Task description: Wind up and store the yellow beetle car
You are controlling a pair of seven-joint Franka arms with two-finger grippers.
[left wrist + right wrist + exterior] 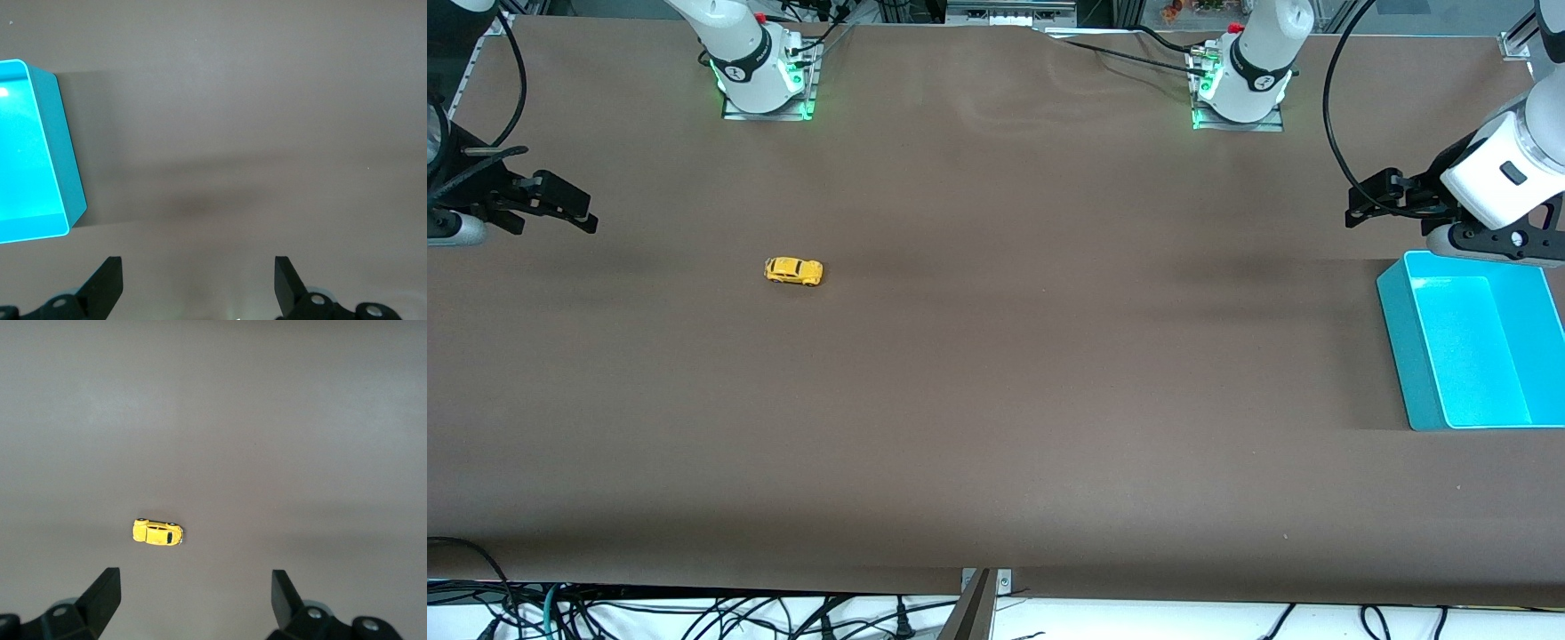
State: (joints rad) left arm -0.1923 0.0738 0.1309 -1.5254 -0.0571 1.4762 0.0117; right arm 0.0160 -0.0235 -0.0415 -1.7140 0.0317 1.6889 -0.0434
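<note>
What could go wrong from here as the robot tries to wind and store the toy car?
The yellow beetle car is tiny next to the open right claw, so a pinch may miss or flick it away on its wheels. The cyan bin sits at the left arm's end, under the open left claw, so storing probably needs a long carry.

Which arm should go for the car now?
Right, probably. The car sits toward the right arm's end of the table, and the right hand is open with the car in its wrist view. The left hand, also open, waits by the bin.
</note>
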